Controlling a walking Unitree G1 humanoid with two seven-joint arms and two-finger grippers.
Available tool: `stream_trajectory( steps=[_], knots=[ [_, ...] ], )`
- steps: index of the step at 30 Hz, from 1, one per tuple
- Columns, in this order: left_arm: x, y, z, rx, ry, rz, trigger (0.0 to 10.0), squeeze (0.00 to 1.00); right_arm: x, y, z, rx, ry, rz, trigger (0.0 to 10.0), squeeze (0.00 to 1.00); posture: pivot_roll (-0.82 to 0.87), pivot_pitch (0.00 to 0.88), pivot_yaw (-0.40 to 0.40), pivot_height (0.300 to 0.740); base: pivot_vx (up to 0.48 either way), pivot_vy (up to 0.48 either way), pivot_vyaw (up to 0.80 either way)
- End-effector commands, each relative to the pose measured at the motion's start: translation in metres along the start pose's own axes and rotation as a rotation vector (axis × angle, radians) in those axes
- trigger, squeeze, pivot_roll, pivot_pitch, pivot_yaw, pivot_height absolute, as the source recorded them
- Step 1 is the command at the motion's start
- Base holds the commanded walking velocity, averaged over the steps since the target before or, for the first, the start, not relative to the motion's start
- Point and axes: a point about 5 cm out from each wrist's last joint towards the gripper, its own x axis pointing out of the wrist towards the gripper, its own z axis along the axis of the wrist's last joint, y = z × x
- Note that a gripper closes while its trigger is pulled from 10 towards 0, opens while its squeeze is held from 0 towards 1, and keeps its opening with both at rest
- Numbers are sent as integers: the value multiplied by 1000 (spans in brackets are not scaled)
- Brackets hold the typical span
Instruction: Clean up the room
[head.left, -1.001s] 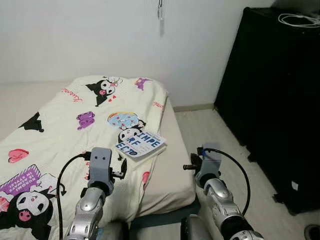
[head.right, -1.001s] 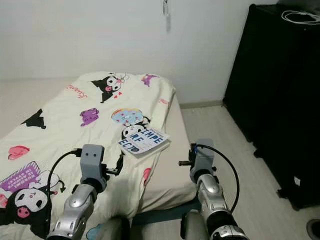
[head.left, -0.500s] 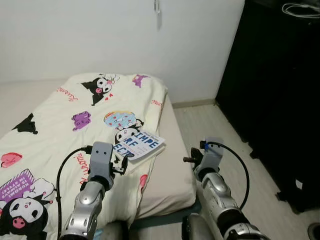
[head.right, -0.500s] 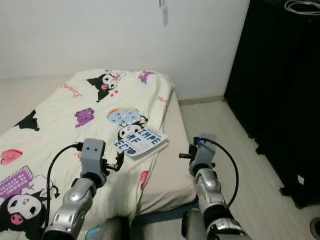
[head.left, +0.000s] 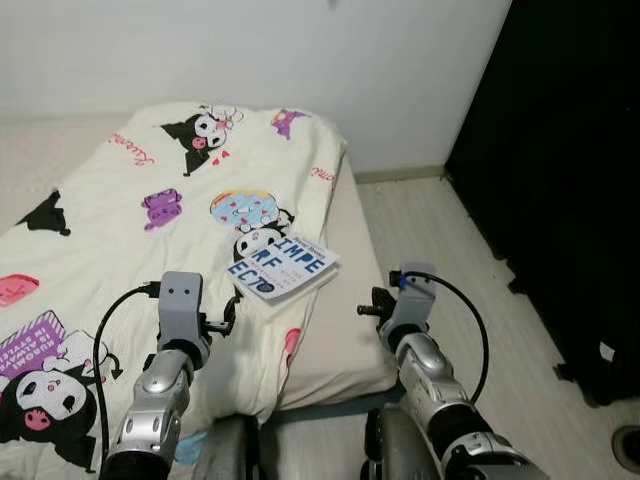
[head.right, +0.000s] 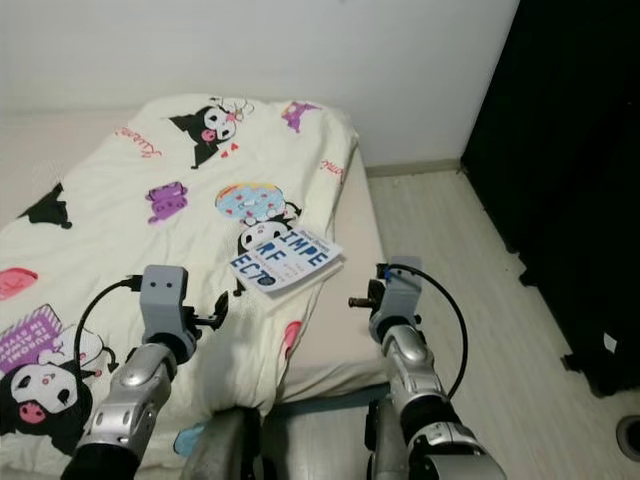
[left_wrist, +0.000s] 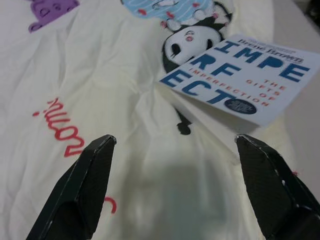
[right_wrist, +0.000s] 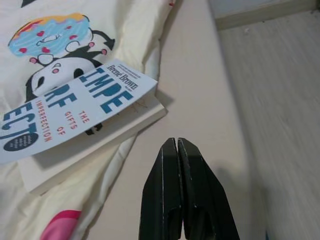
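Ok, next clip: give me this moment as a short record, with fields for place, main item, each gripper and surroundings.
place: bedroom, robot standing at the foot of a bed
main item: book with a white and blue cover, lying flat on the cartoon-print duvet near the duvet's right edge
left gripper: open, held above the duvet, short of the book
right gripper: shut, held over the bare mattress beside the book
contact: neither gripper touches the book
surroundings: black wardrobe on the right, light wood floor

I count one book (head.left: 282, 268), one bed (head.left: 345, 330) with one printed quilt (head.left: 120, 230), one black wardrobe (head.left: 560, 170), two grippers: left (left_wrist: 175, 185), right (right_wrist: 184, 200)
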Motion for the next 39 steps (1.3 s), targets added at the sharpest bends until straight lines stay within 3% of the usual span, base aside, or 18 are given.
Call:
stream_trajectory(
  steps=[1, 13, 23, 39],
  knots=[
    [-3, 4, -6, -15, 32, 11, 10000, 0, -1, 3, -9, 30, 38, 2, 10000, 0, 40, 342, -12, 621, 0, 0, 0],
    [-10, -10, -2, -6, 19, -59, 10000, 0, 0, -1, -3, 51, 13, -18, 10000, 0, 39, 333, 1, 583, 0, 0, 0],
    [-12, -18, -2, 0, 23, -90, 10000, 0, -1, -3, -2, 57, -4, -27, 10000, 0, 46, 321, 9, 578, 0, 0, 0],
    [-14, -15, 6, 20, 12, -99, 10000, 0, 7, -4, 12, 108, -32, -41, 10000, 0, 82, 358, 15, 578, 0, 0, 0]
  ],
)
